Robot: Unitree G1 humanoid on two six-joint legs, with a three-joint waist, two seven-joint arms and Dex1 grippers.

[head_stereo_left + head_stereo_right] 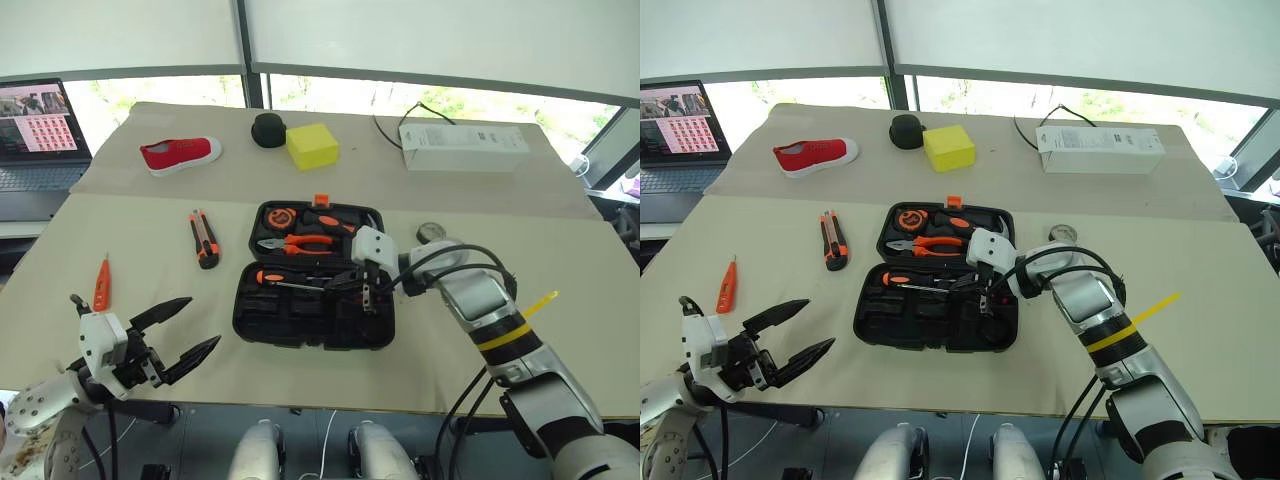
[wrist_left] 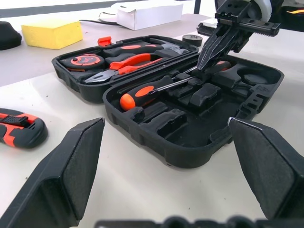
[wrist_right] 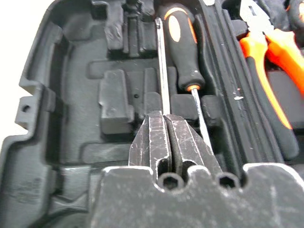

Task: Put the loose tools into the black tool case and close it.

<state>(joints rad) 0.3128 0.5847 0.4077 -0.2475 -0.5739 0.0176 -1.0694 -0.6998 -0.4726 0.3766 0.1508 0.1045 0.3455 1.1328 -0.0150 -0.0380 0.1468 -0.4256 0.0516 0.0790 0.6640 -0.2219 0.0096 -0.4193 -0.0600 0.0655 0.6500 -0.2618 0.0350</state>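
Pliers (image 3: 266, 71) and a screwdriver (image 3: 183, 42) lying in its slot fill the right wrist view, where the right gripper (image 3: 166, 124) has its fingers pressed together on a thin metal shaft. The head views add the open black tool case (image 1: 300, 325) mid-table, the utility knife (image 1: 203, 238) and tester screwdriver (image 1: 101, 284) loose to its left, and the left gripper (image 1: 192, 328) spread wide, empty. No writing is readable.

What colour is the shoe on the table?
The shoe is red with a white sole, clearest in the left eye view.
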